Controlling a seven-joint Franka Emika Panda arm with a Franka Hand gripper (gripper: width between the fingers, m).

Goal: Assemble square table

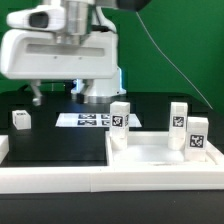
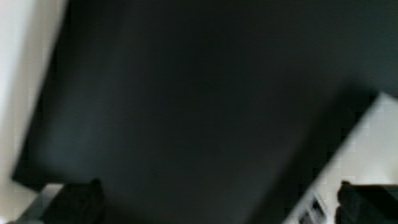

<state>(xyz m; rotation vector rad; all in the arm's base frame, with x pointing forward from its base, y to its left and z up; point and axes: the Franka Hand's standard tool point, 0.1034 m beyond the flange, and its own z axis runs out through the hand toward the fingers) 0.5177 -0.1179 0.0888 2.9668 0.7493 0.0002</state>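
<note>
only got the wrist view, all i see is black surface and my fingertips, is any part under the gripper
Observer: No. The gripper hangs open above the black table, with nothing between its fingers.
Operator: so where's the tabletop
Observer: The square slab lies flat toward the exterior view's right, nearer that camera than the gripper.
Operator: and the legs
Observer: Three tagged legs stand upright at the slab: first leg, second leg, third leg. A fourth leg sits alone at the exterior view's left.
</note>
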